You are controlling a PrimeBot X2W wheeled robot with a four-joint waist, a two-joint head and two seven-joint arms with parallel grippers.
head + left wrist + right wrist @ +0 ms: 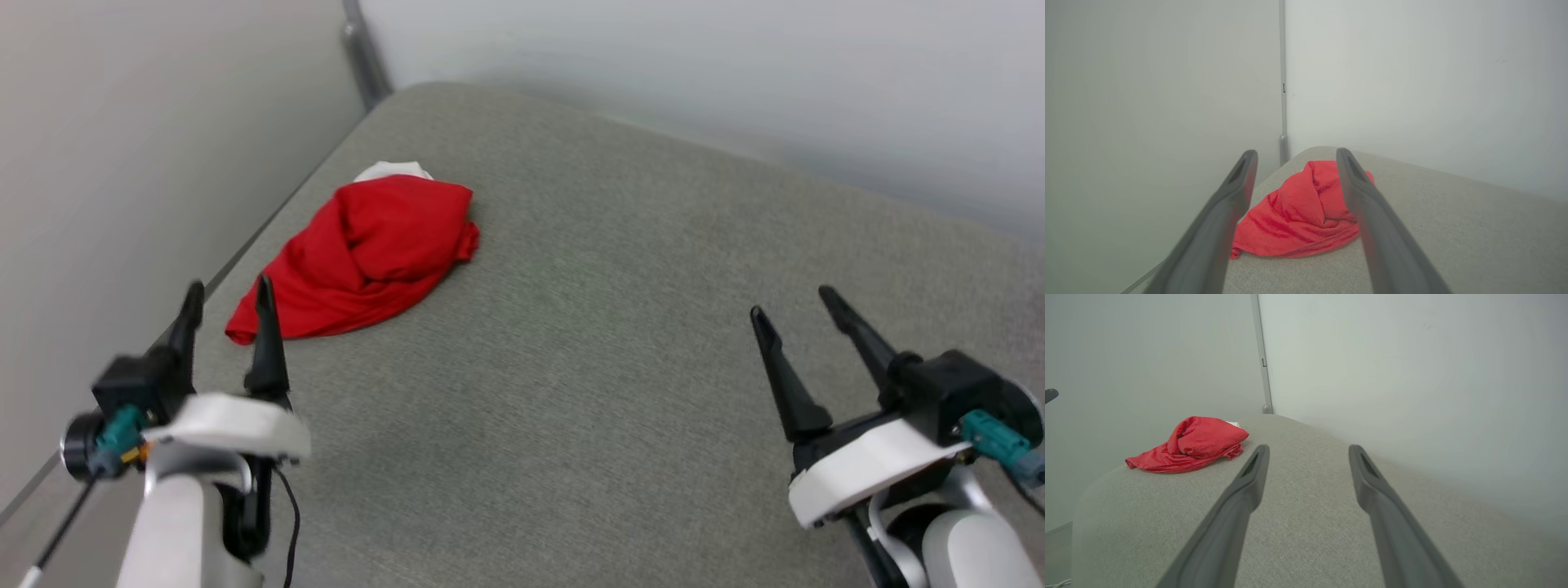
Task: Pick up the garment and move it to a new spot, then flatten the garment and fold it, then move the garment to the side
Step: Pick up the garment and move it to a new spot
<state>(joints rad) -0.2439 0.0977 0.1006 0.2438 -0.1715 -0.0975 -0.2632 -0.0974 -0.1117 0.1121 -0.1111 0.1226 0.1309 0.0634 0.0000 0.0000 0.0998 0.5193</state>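
Two grippers hang empty, jaws apart. Head view: the garment (pixel 367 253), a soft, light, crumpled heap, lies just ahead of the left gripper (pixel 229 284) and well apart from the right gripper (pixel 790 300). Left wrist view: it sits dead ahead, and a raised fold looks best to pinch. Right wrist view: it lies ahead, off left.

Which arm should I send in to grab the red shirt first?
Left. The left gripper is open, just short of the garment, with the heap framed between its fingers in its wrist view. The right gripper, also open, sits far across the grey surface.
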